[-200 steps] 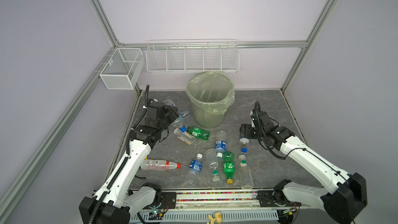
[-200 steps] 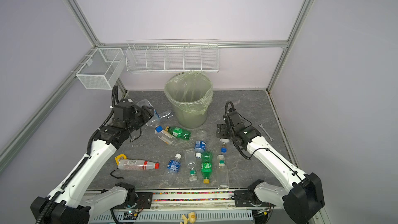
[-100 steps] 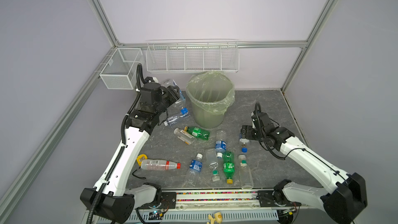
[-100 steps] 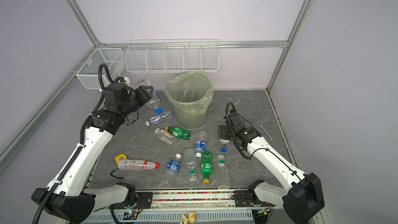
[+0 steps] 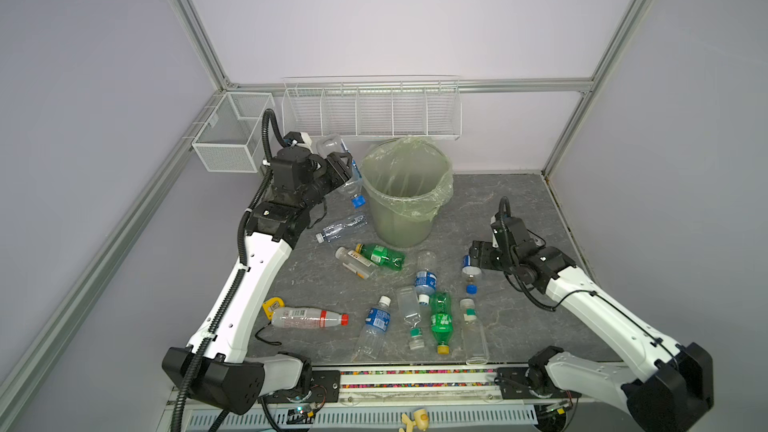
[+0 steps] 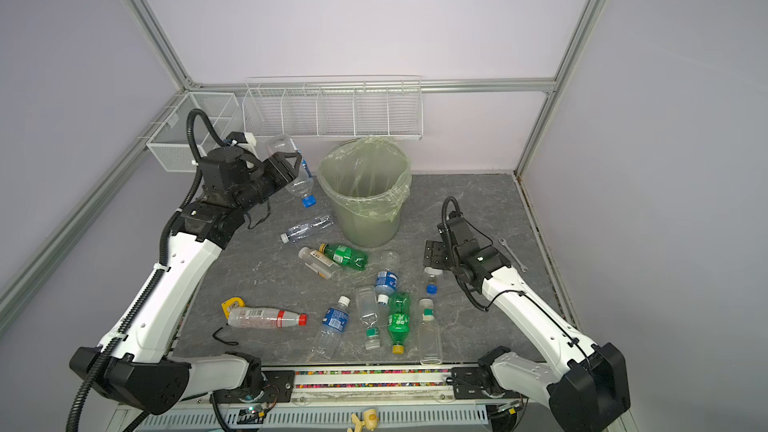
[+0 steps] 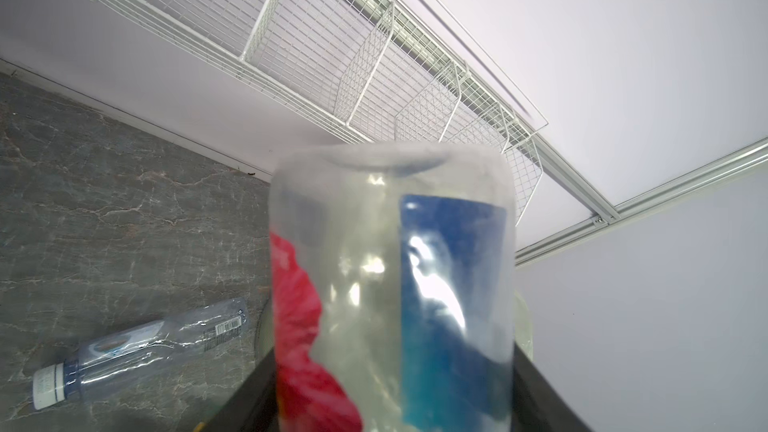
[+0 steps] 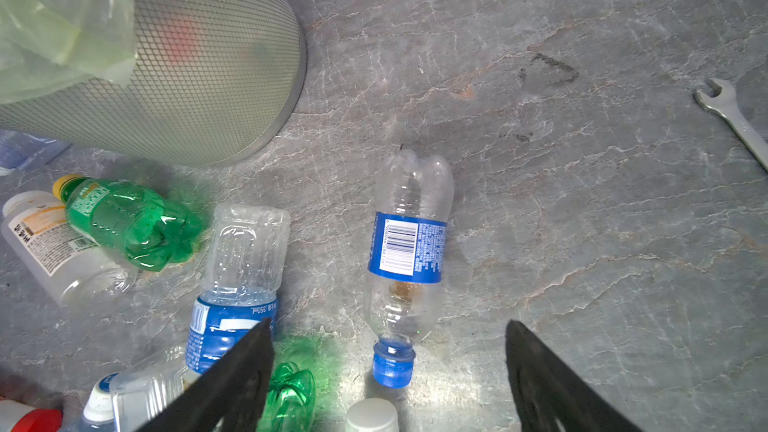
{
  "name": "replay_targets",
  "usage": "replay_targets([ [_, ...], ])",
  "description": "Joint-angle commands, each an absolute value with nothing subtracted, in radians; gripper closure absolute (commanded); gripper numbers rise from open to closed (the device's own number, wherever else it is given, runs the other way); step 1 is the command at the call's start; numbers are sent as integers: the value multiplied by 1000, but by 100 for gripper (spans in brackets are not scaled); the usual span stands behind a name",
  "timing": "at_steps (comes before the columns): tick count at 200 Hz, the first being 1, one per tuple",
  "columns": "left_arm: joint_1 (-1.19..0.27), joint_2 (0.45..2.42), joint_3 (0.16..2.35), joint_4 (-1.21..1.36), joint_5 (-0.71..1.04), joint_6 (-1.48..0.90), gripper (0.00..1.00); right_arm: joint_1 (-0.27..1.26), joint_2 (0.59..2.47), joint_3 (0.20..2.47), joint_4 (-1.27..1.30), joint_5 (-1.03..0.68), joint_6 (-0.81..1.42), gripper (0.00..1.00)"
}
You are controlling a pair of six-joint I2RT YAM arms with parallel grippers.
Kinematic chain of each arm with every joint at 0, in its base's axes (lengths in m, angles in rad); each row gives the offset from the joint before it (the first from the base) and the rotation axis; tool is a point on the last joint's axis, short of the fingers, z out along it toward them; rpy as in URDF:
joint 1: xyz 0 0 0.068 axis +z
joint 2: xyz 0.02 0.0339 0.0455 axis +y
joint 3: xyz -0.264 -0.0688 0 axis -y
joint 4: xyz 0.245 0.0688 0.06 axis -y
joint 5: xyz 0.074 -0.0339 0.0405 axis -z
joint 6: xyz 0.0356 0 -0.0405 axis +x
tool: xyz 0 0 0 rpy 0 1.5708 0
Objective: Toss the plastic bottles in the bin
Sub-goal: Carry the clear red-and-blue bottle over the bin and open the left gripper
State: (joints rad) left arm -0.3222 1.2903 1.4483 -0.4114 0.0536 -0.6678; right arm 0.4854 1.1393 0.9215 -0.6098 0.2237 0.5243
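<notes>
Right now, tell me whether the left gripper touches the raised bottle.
Touching: left wrist view shows the raised bottle clamped between fingers of the left gripper.

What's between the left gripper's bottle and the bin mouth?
Nothing visible. The bottle held in the left gripper hangs cap-down just left of the bin. Only the bin's near rim is left to cross, and its mouth is open.

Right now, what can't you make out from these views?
Bin contents: in both top views the liner hides the bottom; right wrist shows only a reddish blur through the wall.
Held bottle: left wrist, blurred; cap end cut off by the frame edge.
Lying bottles: top views, label print too small.
</notes>
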Motion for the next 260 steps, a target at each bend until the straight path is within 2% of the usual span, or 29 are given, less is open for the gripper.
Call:
replay_targets([
  [1,-319,1223,1332,-349,44,-657,37,478,1123,907,-618,239,535,12],
  [26,-318,1159,1256,-369,1,-640,37,477,1132,907,-605,231,538,11],
  [72,-319,1124,1263,-380,14,-613,38,476,1165,924,-593,223,535,11],
  [106,-362,1251,1438,-436,57,-557,38,476,1164,922,-592,215,538,12],
  [135,-456,1415,1654,-496,15,-482,38,474,1141,910,-597,217,543,12],
  [160,-481,1583,1834,-502,30,-487,37,473,1117,908,-617,226,545,11],
  [172,-491,1665,1922,-519,25,-485,32,474,1101,907,-628,236,543,12],
  [188,-497,1767,2026,-528,11,-474,18,474,1083,905,-643,256,540,11],
  [192,-497,1790,2052,-535,5,-474,13,474,1077,905,-646,261,539,12],
  [194,-497,1798,2065,-538,2,-472,3,474,1075,905,-648,261,539,12],
  [196,-497,1809,2081,-541,1,-471,0,474,1072,905,-649,262,538,11],
  [227,-499,1902,2298,-626,42,-477,1,472,1033,905,-683,277,537,12],
  [260,-499,1842,2307,-623,86,-500,1,467,1009,891,-694,296,528,11],
])
